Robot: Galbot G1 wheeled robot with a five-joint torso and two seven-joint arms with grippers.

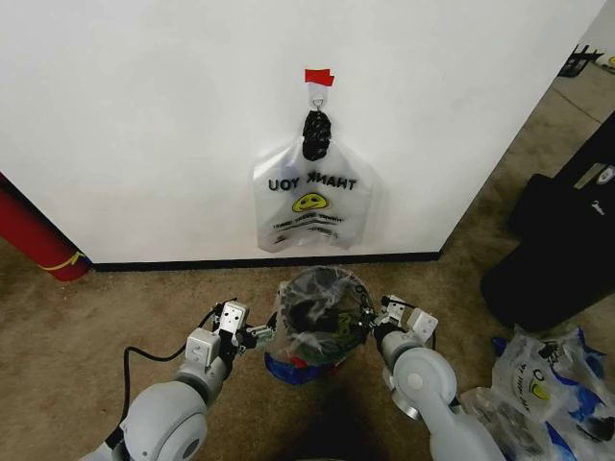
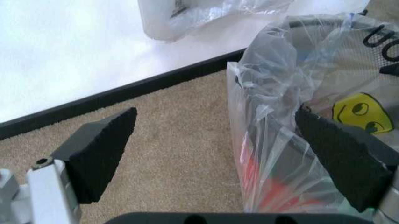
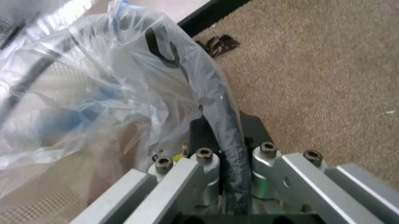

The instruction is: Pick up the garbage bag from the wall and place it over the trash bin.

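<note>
Garbage bag (image 1: 288,309) sits low in the middle of the head view, draped over the trash bin (image 1: 323,325), its film bunched round the rim and sagging to the carpet at the bin's foot.

Starting at lower left, the left gripper (image 1: 261,336) is just beside the bin with its jaws released. In the left wrist view its pads are spread wide (image 2: 218,158), one on bare carpet side, the other touching the crumpled plastic near the yellow smiley. To the right of the bin, the right gripper (image 1: 371,322) appears clamped on the bag's edge; in the right wrist view (image 3: 215,135) a dark fold of film runs between its closed fingers.

Above them, on the wall (image 1: 144,115), a second bag (image 1: 309,202) hangs from the hook (image 1: 317,93).

The risks lie with that one-sided hold, I judge. A pull from the right could drag the loose left side off the rim, tip the light bin, or tear the thin film. A left pad sweeping inward might snag the plastic and lift it.
</note>
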